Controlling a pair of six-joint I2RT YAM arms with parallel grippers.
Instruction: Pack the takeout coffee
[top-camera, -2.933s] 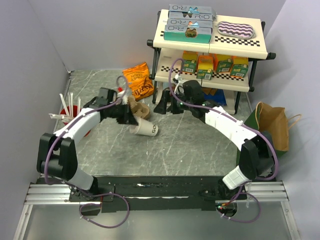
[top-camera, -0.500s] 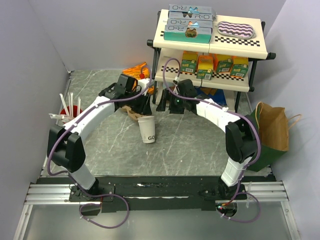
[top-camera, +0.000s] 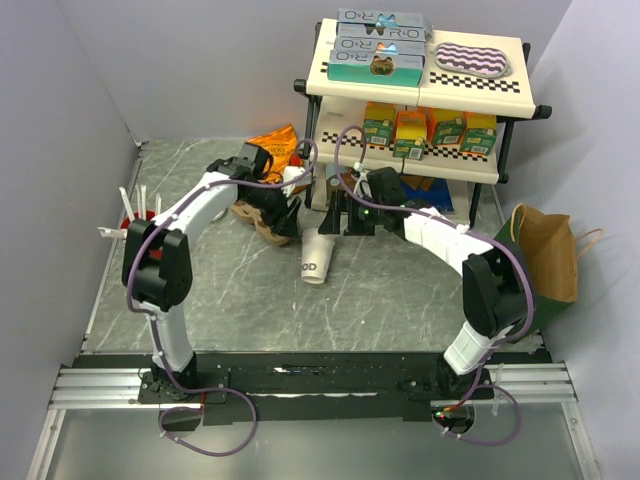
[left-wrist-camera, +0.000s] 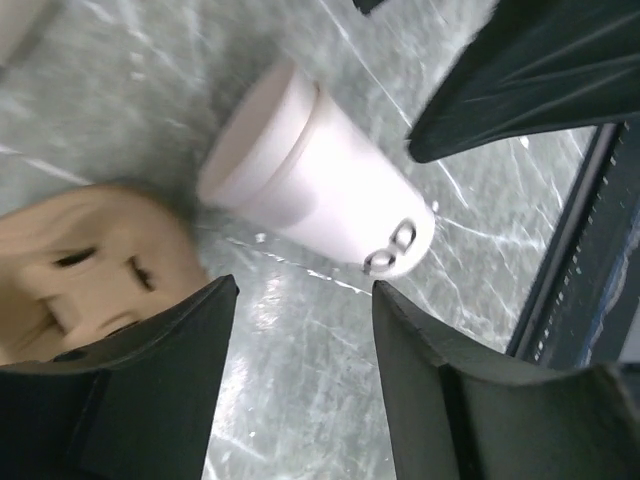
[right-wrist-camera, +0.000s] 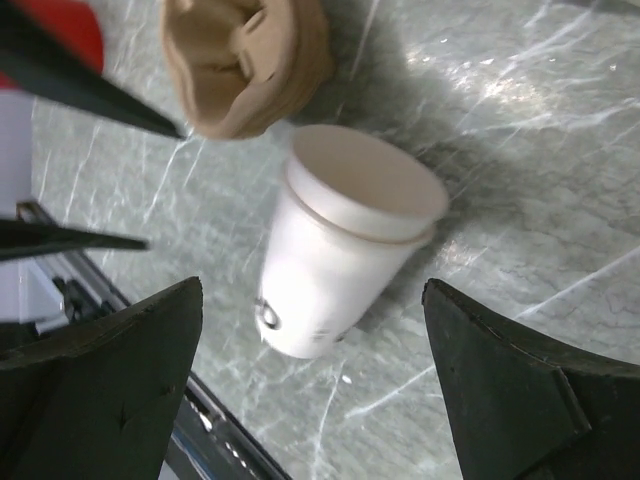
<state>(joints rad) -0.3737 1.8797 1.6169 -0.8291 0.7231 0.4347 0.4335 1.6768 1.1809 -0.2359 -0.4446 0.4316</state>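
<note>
Cream-white takeout coffee (top-camera: 315, 260) with dark lettering on grey white-veined counter (top-camera: 220, 290), brown carrier (top-camera: 268, 225), orange snack bag (top-camera: 275, 143), cream shelf (top-camera: 440, 80) edged in black-and-white checks, purple-and-white wavy-striped pouch (top-camera: 472, 58), brown paper bag (top-camera: 545, 250).

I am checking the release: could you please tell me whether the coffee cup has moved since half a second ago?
Yes. In the top view the coffee cup has shifted right, ending closer to the front leg of the shelf rack.
</note>
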